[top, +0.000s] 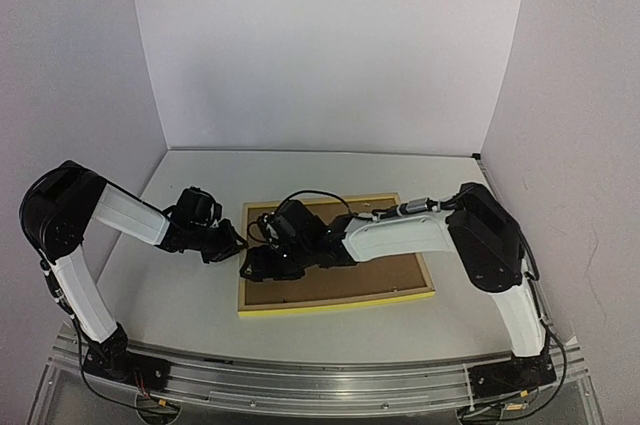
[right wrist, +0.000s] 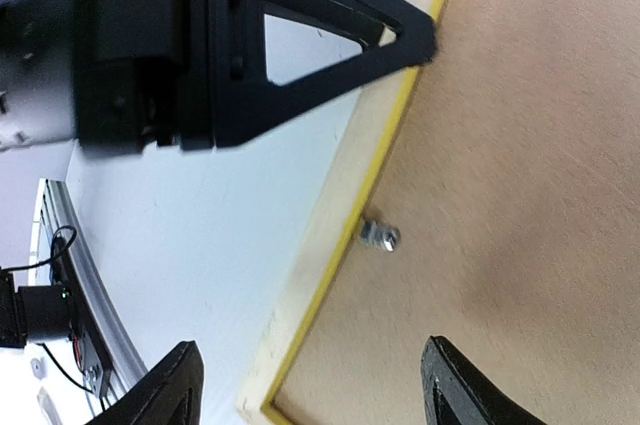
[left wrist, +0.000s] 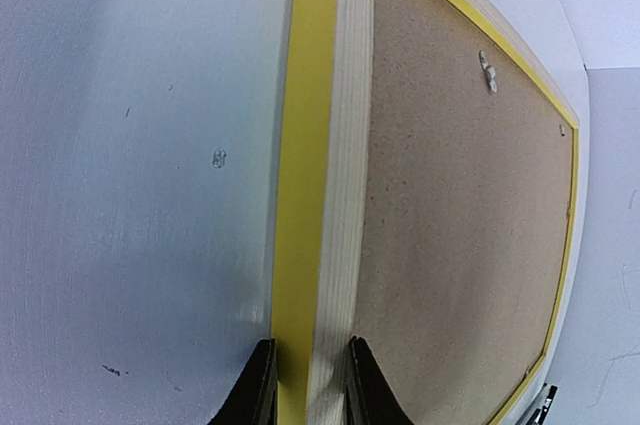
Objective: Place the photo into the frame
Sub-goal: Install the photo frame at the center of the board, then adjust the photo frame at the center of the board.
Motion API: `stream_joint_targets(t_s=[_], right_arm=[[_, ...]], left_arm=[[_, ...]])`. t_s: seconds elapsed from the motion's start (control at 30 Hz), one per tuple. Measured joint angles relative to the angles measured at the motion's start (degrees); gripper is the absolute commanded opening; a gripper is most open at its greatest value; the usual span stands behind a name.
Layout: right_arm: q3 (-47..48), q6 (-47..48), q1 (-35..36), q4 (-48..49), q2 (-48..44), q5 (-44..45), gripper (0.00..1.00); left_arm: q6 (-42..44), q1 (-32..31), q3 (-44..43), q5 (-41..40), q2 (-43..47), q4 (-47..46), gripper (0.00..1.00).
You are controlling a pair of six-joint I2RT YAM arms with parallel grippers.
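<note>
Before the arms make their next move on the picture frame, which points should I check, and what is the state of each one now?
1. Left gripper clamps the left rail of the large rectangular yellow-edged wooden picture frame: ok.
2. Frame lies back-up on the white table: ok.
3. Right gripper is open over the brown fibreboard backing board: ok.
4. Small silver metal clip at the backing's edge is turned shut: cannot tell.
5. The photo print lies under the backing: cannot tell.
</note>
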State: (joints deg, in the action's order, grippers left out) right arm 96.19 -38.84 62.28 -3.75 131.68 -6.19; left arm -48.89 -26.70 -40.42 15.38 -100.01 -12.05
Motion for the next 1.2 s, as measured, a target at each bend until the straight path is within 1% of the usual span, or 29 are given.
stream_joint_targets(t_s=[0.07, 0.17, 0.3, 0.37, 0.47, 0.6, 0.67, 0.7, 0.77, 0.83, 0.87, 0.93, 0.97, 1.0, 1.1, 1.2], right_arm=[[-5.4, 0.0, -0.2, -1.0, -5.7, 1.4, 0.74], [-15.5, -1.1, -0.8, -2.5, -17.5, 4.4, 0.75], [-30.3, -5.6, -2.8, -5.3, -36.2, 9.4, 0.77], [-36.7, -8.4, -4.2, -7.9, -43.2, 10.7, 0.77], [-44.5, -13.3, -6.0, -11.9, -49.1, 12.0, 0.77], [-50.3, -19.2, -6.2, -15.7, -50.2, 12.7, 0.78], [-51.2, -21.2, -6.3, -16.9, -50.1, 13.5, 0.79], [-51.4, -22.2, -6.5, -17.2, -49.9, 14.0, 0.79], [-51.2, -23.5, -7.3, -16.9, -49.0, 15.0, 0.79], [-50.8, -24.1, -8.5, -16.5, -47.5, 15.9, 0.79], [-50.6, -24.3, -9.0, -16.3, -46.6, 16.2, 0.80], [-50.1, -24.4, -10.3, -16.2, -45.0, 16.6, 0.80], [-49.9, -24.5, -11.0, -15.9, -44.5, 16.7, 0.80], [-49.9, -24.6, -11.5, -15.8, -44.4, 16.8, 0.80], [-49.9, -25.2, -12.7, -15.6, -44.4, 17.0, 0.80], [-50.0, -26.0, -13.4, -15.4, -44.4, 17.2, 0.80]], left_arm=[[-0.3, 0.0, 0.0, -0.1, 0.0, 0.0, 0.00], [-0.8, 0.0, 0.0, -0.2, 0.0, 0.0, 0.00], [-1.8, 0.0, 0.0, -0.5, 0.1, 0.0, 0.00], [-2.4, 0.0, 0.0, -0.5, 0.1, 0.0, 0.00], [-3.7, 0.0, 0.4, -0.5, 0.2, -0.5, 0.00], [-6.7, -0.8, 2.4, -0.8, 1.5, -1.7, 0.00], [-8.6, -2.1, 3.2, -2.1, 2.4, -1.4, 0.02], [-9.7, -3.0, 3.5, -3.0, 2.9, -1.2, 0.06], [-12.1, -5.8, 4.3, -5.4, 4.1, -0.2, 0.19], [-15.1, -9.5, 5.4, -7.4, 5.9, 1.2, 0.36], [-16.2, -11.2, 6.1, -8.0, 6.8, 1.9, 0.47], [-18.4, -13.8, 7.6, -8.2, 9.6, 3.1, 0.83], [-18.4, -14.8, 8.1, -8.4, 11.3, 4.6, 0.97], [-18.6, -15.4, 8.2, -8.7, 12.8, 6.3, 0.99], [-17.3, -15.6, 7.0, -11.7, 17.3, 13.5, 1.00], [-12.9, -15.3, 2.4, -15.5, 20.4, 21.3, 1.00]])
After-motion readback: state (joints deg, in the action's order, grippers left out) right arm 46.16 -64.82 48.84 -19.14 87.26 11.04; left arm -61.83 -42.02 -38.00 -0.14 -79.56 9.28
